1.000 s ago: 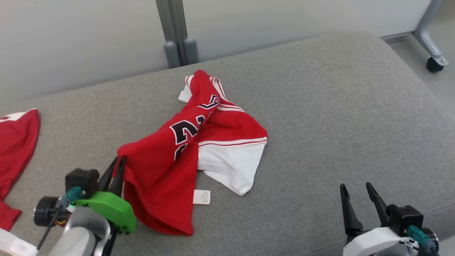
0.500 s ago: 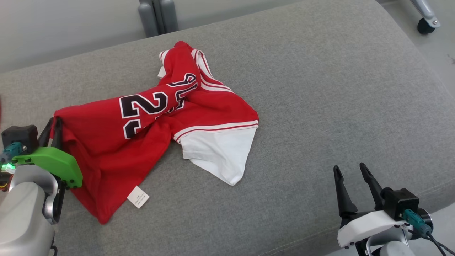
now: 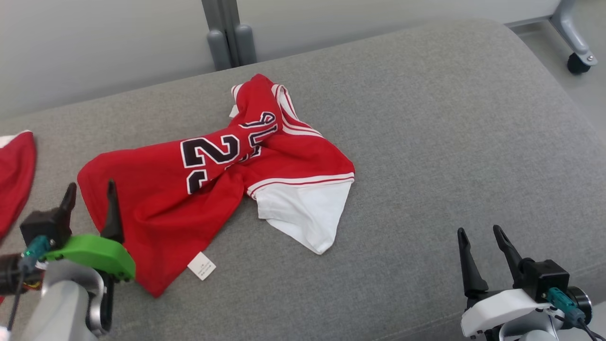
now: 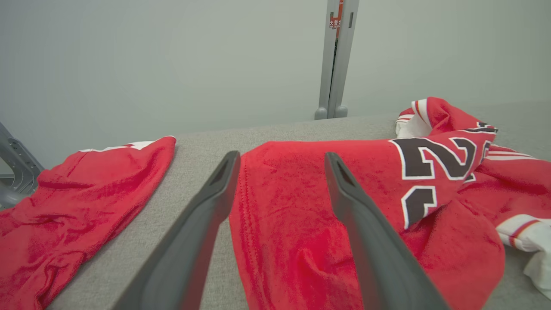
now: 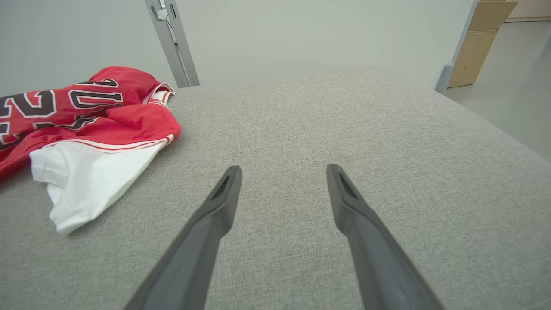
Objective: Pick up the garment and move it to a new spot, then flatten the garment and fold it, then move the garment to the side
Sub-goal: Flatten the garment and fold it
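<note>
The garment point(image 3: 222, 175) is a red jersey with black numbers and a white panel, lying crumpled on the grey cushion point(image 3: 450, 142). Its red corner lies just in front of my left gripper point(image 3: 90, 189), which stands open above the cloth. In the left wrist view the garment point(image 4: 301, 206) lies between and beyond the spread fingers point(image 4: 353, 202), with nothing gripped. My right gripper point(image 3: 480, 233) is open at the lower right, well clear of the jersey. The right wrist view has the garment point(image 5: 86, 116) at the left and bare cushion ahead of the right gripper point(image 5: 282, 170).
Another red cloth point(image 3: 14, 175) lies at the cushion's left edge, also seen as red cloth point(image 4: 77, 202) in the left wrist view. A grey post point(image 3: 225, 33) stands behind the cushion. A caster leg point(image 3: 575, 52) is on the floor at the far right.
My left gripper has opened and let go of the jersey's red corner, which now lies on the cushion. The jersey was dragged and spread leftward. The head camera has shifted.
</note>
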Available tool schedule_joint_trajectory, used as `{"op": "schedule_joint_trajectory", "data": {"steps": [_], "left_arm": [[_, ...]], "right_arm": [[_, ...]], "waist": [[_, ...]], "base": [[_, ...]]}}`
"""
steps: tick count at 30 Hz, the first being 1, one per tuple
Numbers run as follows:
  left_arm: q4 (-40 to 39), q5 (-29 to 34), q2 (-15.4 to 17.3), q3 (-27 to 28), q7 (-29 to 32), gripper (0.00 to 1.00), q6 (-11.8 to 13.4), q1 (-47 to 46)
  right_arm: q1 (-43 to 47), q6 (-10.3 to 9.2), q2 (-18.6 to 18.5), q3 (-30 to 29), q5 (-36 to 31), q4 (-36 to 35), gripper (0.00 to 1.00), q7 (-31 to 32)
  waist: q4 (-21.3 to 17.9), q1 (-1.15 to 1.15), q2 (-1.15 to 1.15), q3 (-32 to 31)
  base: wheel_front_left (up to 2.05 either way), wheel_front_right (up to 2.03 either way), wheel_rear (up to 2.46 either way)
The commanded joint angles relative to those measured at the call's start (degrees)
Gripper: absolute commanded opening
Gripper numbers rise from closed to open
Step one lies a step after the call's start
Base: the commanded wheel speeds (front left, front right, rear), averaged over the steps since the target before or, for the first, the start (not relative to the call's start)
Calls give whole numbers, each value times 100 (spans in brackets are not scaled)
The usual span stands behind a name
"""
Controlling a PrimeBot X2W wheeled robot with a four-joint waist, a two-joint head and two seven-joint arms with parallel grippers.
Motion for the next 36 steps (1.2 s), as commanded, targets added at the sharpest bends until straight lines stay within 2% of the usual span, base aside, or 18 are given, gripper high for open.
{"op": "schedule_joint_trajectory", "data": {"steps": [1,6,12,16,19,24,36], "left_arm": [[-269,52,-135,102,-13,100,56,391],[-1478,443,-640,347,-11,100,99,1544],[-2477,974,-1426,747,-12,100,-138,2661],[-2772,1276,-1703,1037,-11,100,-389,3146],[-2807,1459,-1774,1137,-11,100,-599,3396],[-2754,1607,-1814,1368,-12,100,-776,3645],[-2702,1346,-1819,1495,-12,100,-919,3512]], "right_arm": [[95,-2,-12,-42,-50,-43,100,-17],[190,-2,-11,-156,-110,-124,100,-17],[278,-2,-13,-230,-124,-192,100,-17],[352,-2,-13,-235,-82,-203,100,-18],[430,-2,-11,-153,-82,-158,100,-18],[458,-2,-16,-28,-20,-90,100,-17],[420,-2,-13,31,53,-34,100,-18]], "waist": [[261,0,0,-323],[460,0,0,-540],[695,0,0,-669],[809,0,0,-737],[854,0,0,-785],[867,0,0,-829],[976,0,0,-811]], "base": [[0,0,0],[0,0,0],[0,0,0],[0,0,0],[0,0,0],[0,0,0],[0,0,0]]}}
